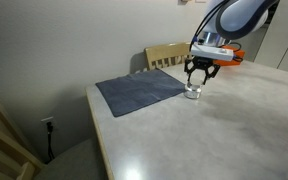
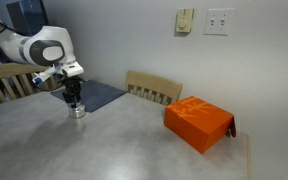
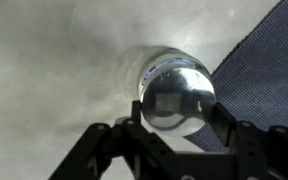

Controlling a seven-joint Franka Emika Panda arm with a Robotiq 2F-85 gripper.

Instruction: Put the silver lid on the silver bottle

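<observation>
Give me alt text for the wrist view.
Looking straight down, a shiny silver bottle sits on the pale table between the gripper's dark fingers, with the corner of a dark blue cloth beside it.

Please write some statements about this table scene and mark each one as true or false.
1. The tool is directly above the silver bottle. True.
2. The orange box is next to the silver bottle. False: it lies far from it, across the table.
3. The silver bottle stands on the dark cloth. False: it stands on bare table, beside the cloth.
4. A wooden chair is behind the table. True.
5. The tool's fingers are spread on either side of the silver bottle in the wrist view. True.
</observation>
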